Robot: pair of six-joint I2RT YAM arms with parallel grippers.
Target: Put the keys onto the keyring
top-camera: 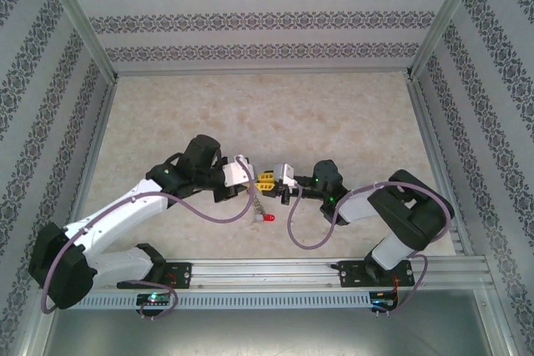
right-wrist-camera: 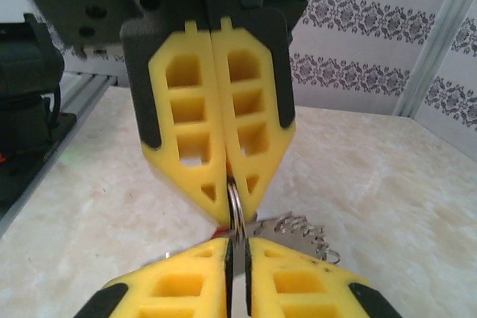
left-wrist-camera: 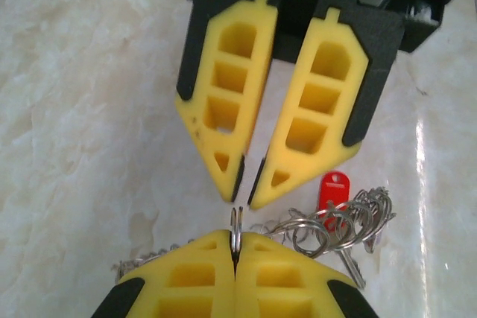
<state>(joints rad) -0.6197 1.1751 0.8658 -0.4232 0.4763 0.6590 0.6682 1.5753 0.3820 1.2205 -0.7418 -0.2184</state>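
My left gripper point(left-wrist-camera: 236, 239) is shut on the edge of the keyring point(left-wrist-camera: 237, 221), a thin double silvery ring seen edge-on. A cluster of small silvery rings and grey keys point(left-wrist-camera: 346, 223) hangs from it, with one red-headed key point(left-wrist-camera: 333, 190) among them. My right gripper point(left-wrist-camera: 246, 186) faces it tip to tip, its fingers a narrow gap apart just at the ring's free edge. In the right wrist view, the keyring point(right-wrist-camera: 235, 202) stands between the left gripper point(right-wrist-camera: 229, 212) and the right gripper point(right-wrist-camera: 237, 249). From above, both grippers point(top-camera: 269, 181) meet mid-table, and the red key point(top-camera: 269, 219) dangles below them.
The pale marble tabletop point(top-camera: 250, 114) is walled by patterned panels with metal posts. A metal rail point(top-camera: 317, 271) runs along the near edge at the arm bases. Light purple cables point(top-camera: 294, 231) loop beside both wrists.
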